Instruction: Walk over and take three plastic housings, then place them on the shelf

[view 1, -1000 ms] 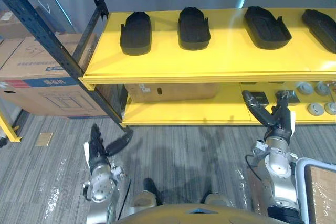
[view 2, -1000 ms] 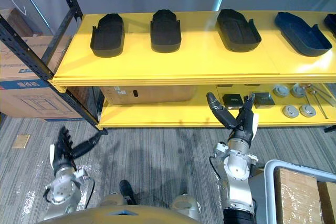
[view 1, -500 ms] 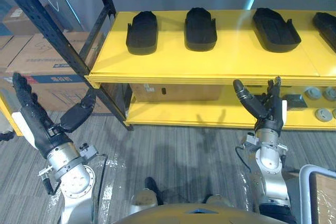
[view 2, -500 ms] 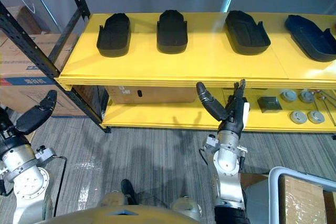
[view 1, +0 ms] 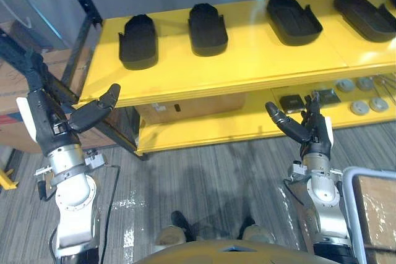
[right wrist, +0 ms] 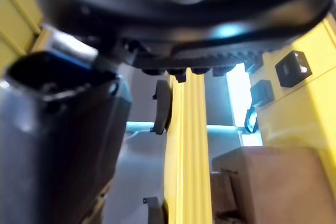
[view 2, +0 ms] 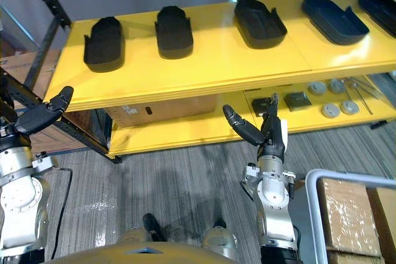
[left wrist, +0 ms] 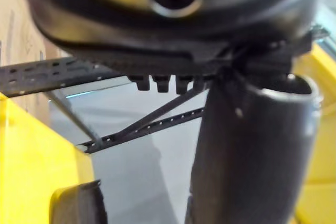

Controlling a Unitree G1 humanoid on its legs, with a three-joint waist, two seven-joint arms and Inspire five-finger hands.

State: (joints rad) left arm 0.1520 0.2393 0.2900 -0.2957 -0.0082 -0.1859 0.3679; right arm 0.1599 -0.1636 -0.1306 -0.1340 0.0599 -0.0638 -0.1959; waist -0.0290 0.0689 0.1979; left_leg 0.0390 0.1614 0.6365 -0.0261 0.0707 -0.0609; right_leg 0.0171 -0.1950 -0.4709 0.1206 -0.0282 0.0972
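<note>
Left hand (view 1: pixel 51 122) held up before the shelf's left end, fingers straight, thumb spread wide, holding nothing. Black plastic housings (view 1: pixel 208 28) lie in a row on the top level of the yellow shelf (view 1: pixel 260 60). Right hand (view 1: pixel 314 139) held up near the lower level, fingers straight, empty.

i can't read any words or numbers from here. the cardboard box (view 1: pixel 198 104) at the left end of the lower shelf (view 1: pixel 204 133) carries a small label (view 1: pixel 159 108), too small to read.
</note>
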